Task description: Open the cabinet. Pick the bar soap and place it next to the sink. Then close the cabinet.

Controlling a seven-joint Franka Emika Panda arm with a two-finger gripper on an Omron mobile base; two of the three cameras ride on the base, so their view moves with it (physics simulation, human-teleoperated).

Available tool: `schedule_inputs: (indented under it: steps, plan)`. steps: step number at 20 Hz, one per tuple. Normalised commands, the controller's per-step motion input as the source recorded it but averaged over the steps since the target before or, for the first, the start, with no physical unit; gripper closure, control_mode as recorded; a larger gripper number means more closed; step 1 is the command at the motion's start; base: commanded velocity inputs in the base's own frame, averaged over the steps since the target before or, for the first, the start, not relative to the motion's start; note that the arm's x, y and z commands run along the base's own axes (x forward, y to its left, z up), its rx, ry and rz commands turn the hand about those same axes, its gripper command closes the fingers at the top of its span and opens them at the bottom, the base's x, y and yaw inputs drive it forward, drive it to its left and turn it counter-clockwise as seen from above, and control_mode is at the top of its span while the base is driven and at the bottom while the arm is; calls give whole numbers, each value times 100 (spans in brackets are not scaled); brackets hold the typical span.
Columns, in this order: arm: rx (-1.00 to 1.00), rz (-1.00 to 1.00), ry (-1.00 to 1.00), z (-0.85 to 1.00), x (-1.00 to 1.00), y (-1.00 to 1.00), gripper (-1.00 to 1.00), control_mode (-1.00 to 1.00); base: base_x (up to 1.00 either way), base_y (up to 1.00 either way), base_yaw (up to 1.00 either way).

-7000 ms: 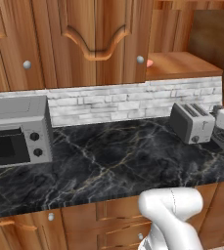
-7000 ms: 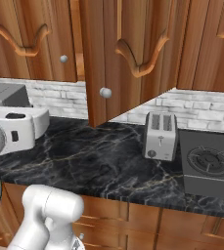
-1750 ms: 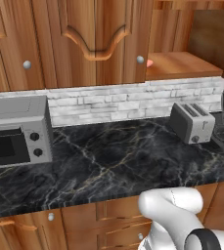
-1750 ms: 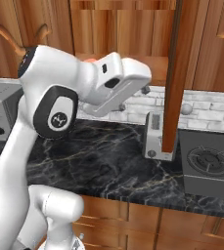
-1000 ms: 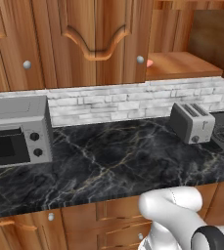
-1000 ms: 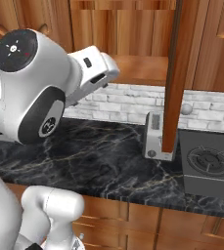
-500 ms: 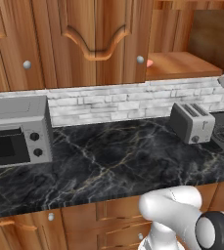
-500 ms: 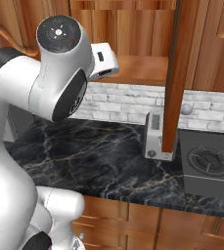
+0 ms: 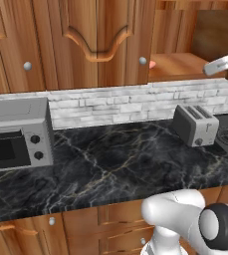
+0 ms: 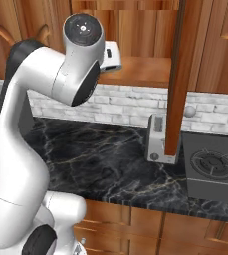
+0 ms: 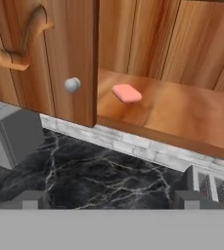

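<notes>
The cabinet [image 11: 147, 53] is warm-brown wood mounted on the wall above the bench, with one door swung open edge-on in the right base view and a neighbouring closed door bearing curved raised trim and a small round silver knob. Its plain wooden shelf is exposed. The bar soap [image 11: 126, 93], a small salmon-pink rounded bar, lies flat on that shelf near its left end, just beside the closed door's edge.

The arm [image 10: 60, 99] has swung up and back toward the open cabinet [image 10: 135, 69] (door swung wide since the start).
</notes>
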Motion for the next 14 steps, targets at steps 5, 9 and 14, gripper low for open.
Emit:
schedule_inputs:
  steps: [5, 9, 14]
  plan:
    - [2, 5, 0, 0, 62, 0, -100, -100, 0, 0, 0]
    - [3, 8, 0, 0, 77, 0, -100, -100, 0, 0, 0]
    - [3, 10, 0, 0, 66, 0, -100, -100, 0, 0, 0]
